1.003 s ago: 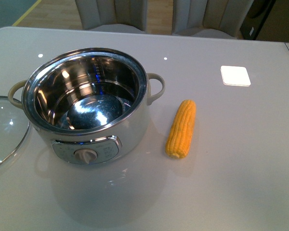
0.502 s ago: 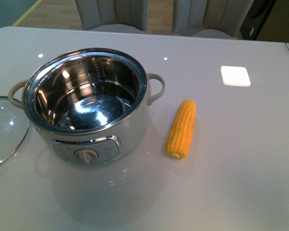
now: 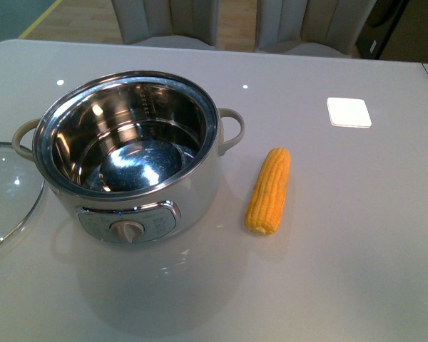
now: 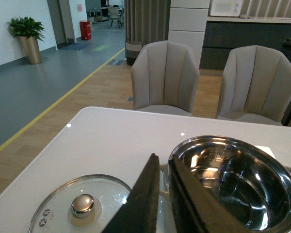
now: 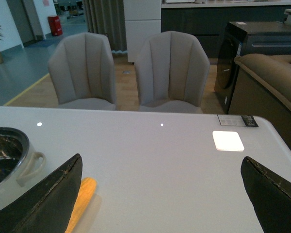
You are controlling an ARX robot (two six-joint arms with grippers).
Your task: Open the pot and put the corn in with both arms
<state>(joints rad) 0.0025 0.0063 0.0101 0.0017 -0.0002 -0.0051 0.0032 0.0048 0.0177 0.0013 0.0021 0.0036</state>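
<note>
Nothing but the left gripper has moved in the last second. The pot (image 3: 200, 187) stands open, its glass lid (image 3: 3, 192) flat beside it. The corn (image 3: 269, 190) lies untouched on the pot's other side. The left gripper (image 4: 162, 162) is nearly pressed together and empty; the right gripper (image 5: 161, 160) is spread wide, so picking up the corn likely comes next.

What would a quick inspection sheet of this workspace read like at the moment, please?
Surface: glossy white table, light reflections on it.
Job's things: pot upright, lid off, steel bowl empty; corn lying on the table to the pot's right, not touching it.
Clutter: glass lid flat on the table left of the pot; white square further back on the right is only a light reflection.
Hands: left hand nearly shut, holding nothing, high above the table; right hand wide open, empty, high above the table too.
Cables: nothing seen.
Surroundings: two beige chairs behind the table, wooden floor.
</note>
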